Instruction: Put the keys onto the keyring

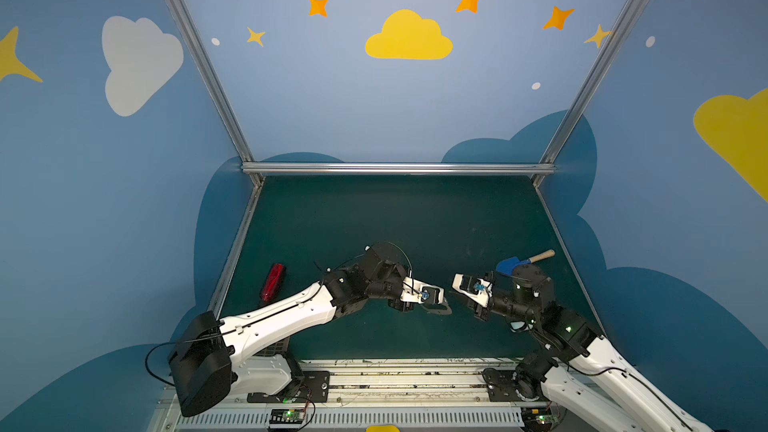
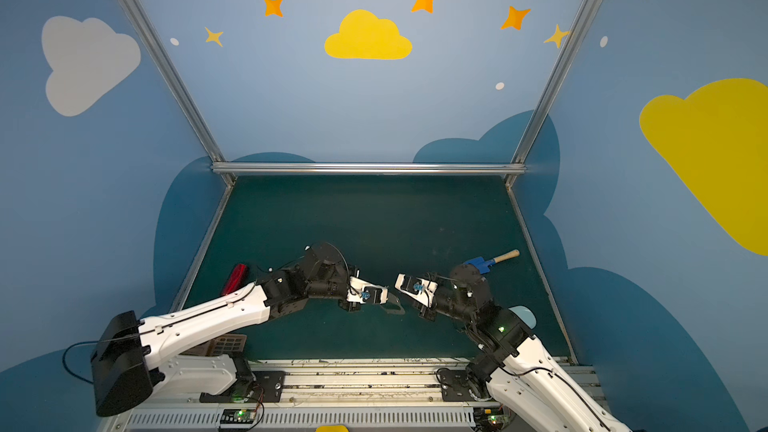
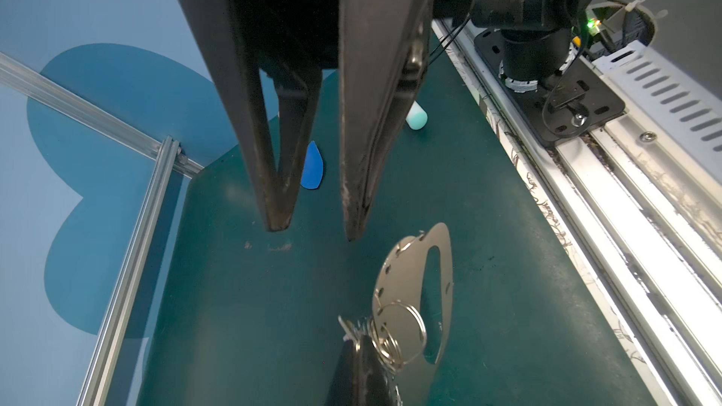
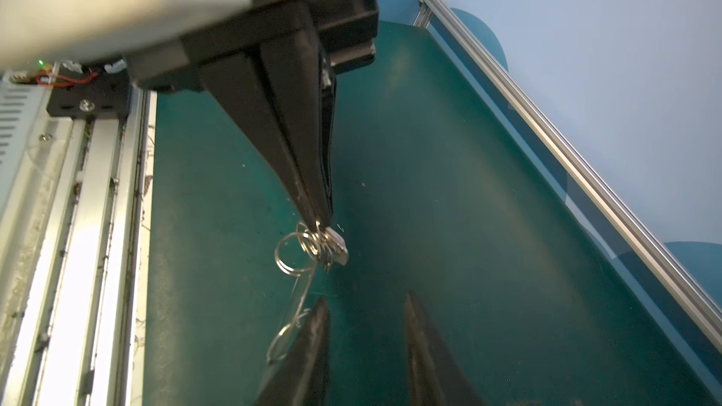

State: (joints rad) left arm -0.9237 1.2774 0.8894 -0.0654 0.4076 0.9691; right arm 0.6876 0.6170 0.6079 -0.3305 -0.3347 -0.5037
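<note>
In a top view the flat grey half-moon metal keyring sits at the left gripper, with the right gripper just beside it.

In the left wrist view, the left gripper is pinched together on the keyring's small silver split rings.

In the right wrist view, the small silver key with a pale head sits among those rings. Whether it is threaded on cannot be told. The right gripper's jaws stand apart, empty. The threading looks close to done, but this needs confirming.
</note>
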